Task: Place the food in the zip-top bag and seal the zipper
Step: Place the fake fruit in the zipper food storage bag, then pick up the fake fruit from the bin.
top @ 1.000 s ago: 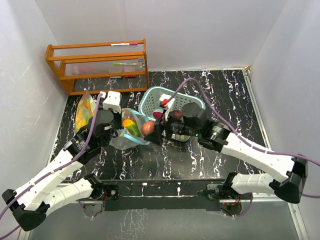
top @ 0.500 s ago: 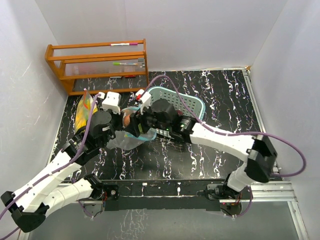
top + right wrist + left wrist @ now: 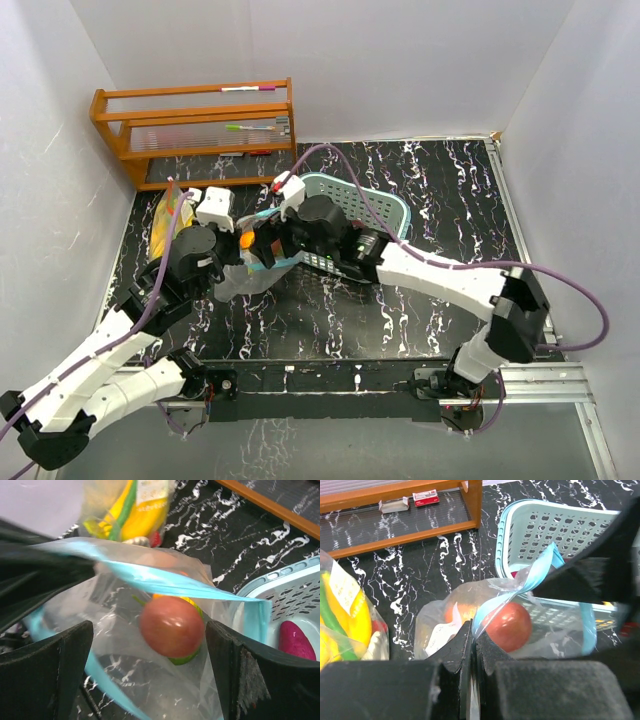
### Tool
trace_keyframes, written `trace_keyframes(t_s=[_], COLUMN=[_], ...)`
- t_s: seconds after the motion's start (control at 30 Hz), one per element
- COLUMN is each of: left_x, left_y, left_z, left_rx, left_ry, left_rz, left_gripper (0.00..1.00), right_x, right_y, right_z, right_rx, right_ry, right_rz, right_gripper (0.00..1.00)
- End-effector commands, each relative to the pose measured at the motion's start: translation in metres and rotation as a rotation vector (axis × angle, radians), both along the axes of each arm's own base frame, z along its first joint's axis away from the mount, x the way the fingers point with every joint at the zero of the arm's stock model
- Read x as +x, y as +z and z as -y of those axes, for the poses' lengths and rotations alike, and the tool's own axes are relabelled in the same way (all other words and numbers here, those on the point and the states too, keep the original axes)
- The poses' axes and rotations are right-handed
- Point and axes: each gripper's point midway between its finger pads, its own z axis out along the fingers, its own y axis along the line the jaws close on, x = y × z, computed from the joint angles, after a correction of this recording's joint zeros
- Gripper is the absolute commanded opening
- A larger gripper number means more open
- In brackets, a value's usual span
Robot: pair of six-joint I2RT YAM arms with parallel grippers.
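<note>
Clear zip-top bag (image 3: 535, 577) has a white tag (image 3: 440, 635), too blurry to read. Its edge is pinched tight by the left gripper (image 3: 472, 650); the right gripper (image 3: 150, 675) is wide open, holding nothing.

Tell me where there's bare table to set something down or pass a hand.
Widest bare patch: the table's right side, between the teal basket and the right wall. A second strip runs along the front, between the open bag and the near edge. Crowded: left-centre, where the full bag, open bag, basket and wooden rack cluster.
</note>
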Motion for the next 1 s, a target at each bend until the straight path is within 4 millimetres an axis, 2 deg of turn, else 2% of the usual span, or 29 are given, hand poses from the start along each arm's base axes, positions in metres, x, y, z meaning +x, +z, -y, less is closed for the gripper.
trace_keyframes(t_s=[0.0, 0.1, 0.13, 0.2, 0.33, 0.43, 0.6, 0.67, 0.77, 0.83, 0.87, 0.97], left_x=[0.007, 0.01, 0.01, 0.011, 0.009, 0.006, 0.001, 0.0, 0.0, 0.0, 0.0, 0.0], left_y=[0.002, -0.001, 0.0, 0.002, 0.008, 0.011, 0.014, 0.016, 0.017, 0.017, 0.016, 0.014], left_z=[-0.01, -0.012, -0.013, -0.014, -0.016, -0.019, -0.016, -0.015, -0.016, -0.017, -0.017, -0.017], left_rx=[0.029, 0.035, 0.032, 0.028, 0.017, 0.008, -0.022, -0.023, -0.017, -0.013, -0.012, -0.009], left_ry=[0.064, 0.092, 0.097, 0.105, 0.105, 0.103, 0.074, 0.064, 0.06, 0.062, 0.061, 0.057], left_rz=[0.012, 0.011, 0.014, 0.02, 0.034, 0.038, 0.048, 0.053, 0.065, 0.07, 0.071, 0.075], left_gripper=[0.0, 0.0, 0.0, 0.0, 0.0, 0.0, 0.0, 0.0, 0.0, 0.0, 0.0, 0.0], right_x=[-0.033, -0.041, -0.036, -0.013, 0.037, 0.068, 0.1, 0.107, 0.112, 0.118, 0.12, 0.124], right_y=[0.067, 0.08, 0.085, 0.078, 0.044, 0.005, -0.055, -0.079, -0.103, -0.113, -0.128, -0.151], right_z=[0.016, 0.038, 0.052, 0.082, 0.133, 0.161, 0.18, 0.179, 0.178, 0.189, 0.192, 0.195], right_rx=[0.139, 0.171, 0.18, 0.13, -0.004, -0.115, -0.235, -0.271, -0.308, -0.341, -0.378, -0.412], right_ry=[0.098, 0.05, -0.025, -0.212, -0.437, -0.55, -0.653, -0.656, -0.68, -0.746, -0.767, -0.781], right_rz=[0.068, 0.056, 0.049, 0.035, -0.067, -0.163, -0.259, -0.306, -0.34, -0.328, -0.338, -0.36], right_gripper=[0.98, 0.98, 0.98, 0.98, 0.98, 0.98, 0.98, 0.98, 0.98, 0.98, 0.98, 0.98])
